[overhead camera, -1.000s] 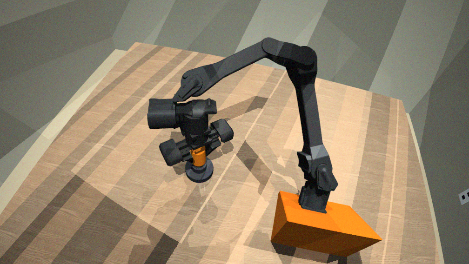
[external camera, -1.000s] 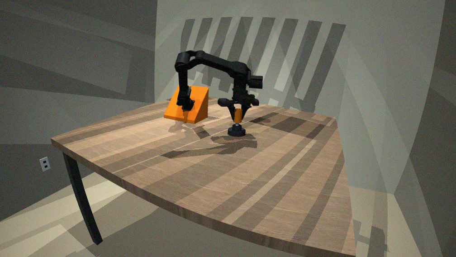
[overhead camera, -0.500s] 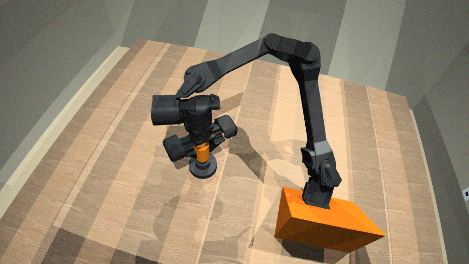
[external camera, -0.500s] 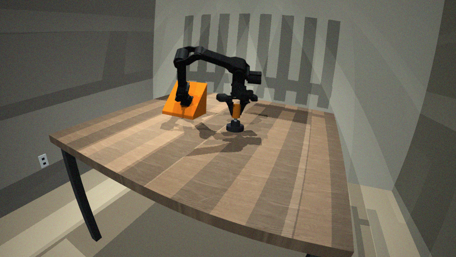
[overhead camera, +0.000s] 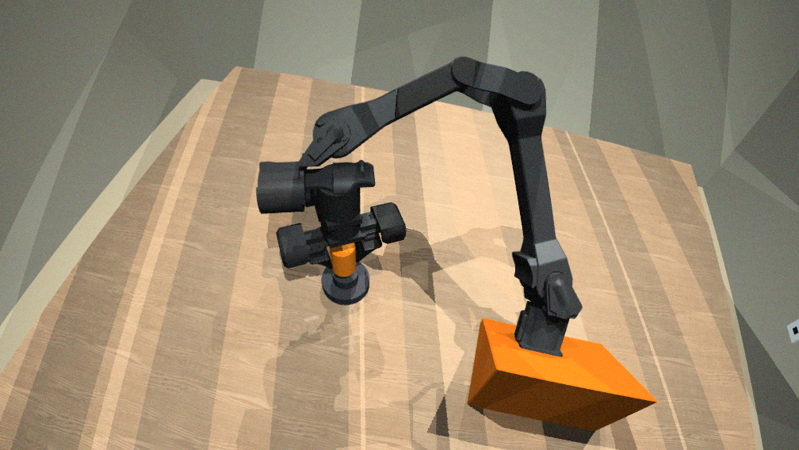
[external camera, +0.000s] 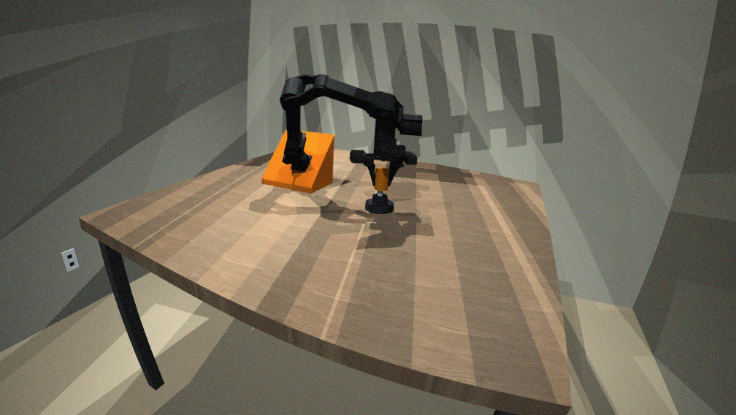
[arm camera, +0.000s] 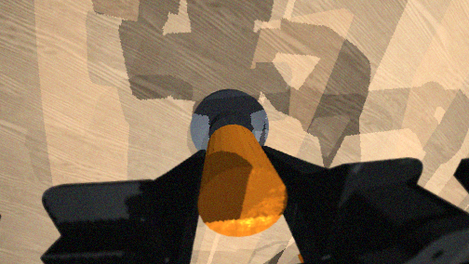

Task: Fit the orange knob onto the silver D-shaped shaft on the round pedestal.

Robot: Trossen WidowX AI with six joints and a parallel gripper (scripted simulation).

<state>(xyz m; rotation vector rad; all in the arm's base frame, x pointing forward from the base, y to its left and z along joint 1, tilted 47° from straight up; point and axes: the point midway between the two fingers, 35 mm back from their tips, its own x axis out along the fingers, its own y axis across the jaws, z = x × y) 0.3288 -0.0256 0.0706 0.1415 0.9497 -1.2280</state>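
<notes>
The black two-fingered gripper (overhead camera: 343, 254) (external camera: 381, 177) (arm camera: 233, 153) is holding the orange round knob (overhead camera: 343, 261) (external camera: 381, 179) (arm camera: 243, 186) tight. The knob stands up over the dark round pedestal (overhead camera: 346, 295) (external camera: 379, 207) (arm camera: 229, 99). A little bit of the silver metal shaft (external camera: 380, 193) peeks out between them. The big orange slanted block (overhead camera: 559, 371) (external camera: 321, 159) sits well apart, under the arm's bottom end.

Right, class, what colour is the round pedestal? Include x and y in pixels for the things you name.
Dark blue-grey (overhead camera: 330, 291) (external camera: 379, 207) (arm camera: 230, 99); the top view shows it best.
</notes>
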